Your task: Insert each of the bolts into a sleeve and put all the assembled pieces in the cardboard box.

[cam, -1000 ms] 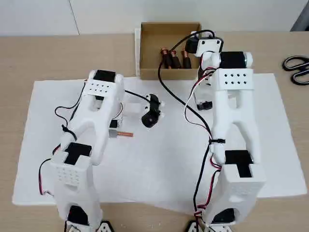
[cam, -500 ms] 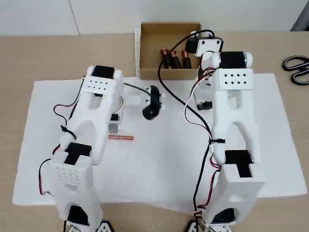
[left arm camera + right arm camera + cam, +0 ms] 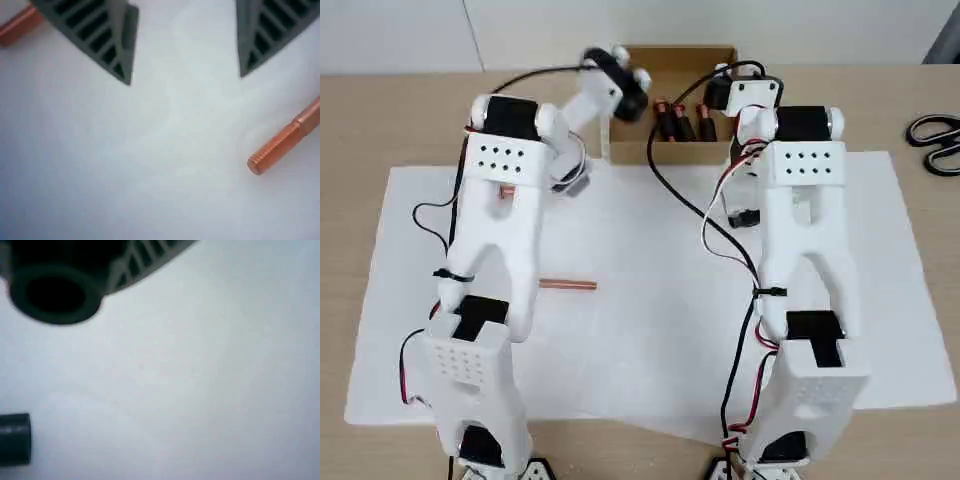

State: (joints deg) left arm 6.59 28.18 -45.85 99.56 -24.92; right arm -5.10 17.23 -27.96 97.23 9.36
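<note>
On wooden table (image 3: pixel 380 110), white sheet (image 3: pixel 650 350) with bolt (image 3: pixel 567 285); scissors (image 3: pixel 935 140) far right. Inside cardboard box (image 3: pixel 670 152), 3 assembled pieces (image 3: pixel 682 122). Left claw (image 3: pixel 184 75) released; right claw (image 3: pixel 95 277) grasping sleeve (image 3: pixel 52 295).

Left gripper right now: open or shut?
Open. The left wrist view shows the left gripper with its fingers apart above the white paper, nothing between them; a copper bolt lies off to one side.
</note>
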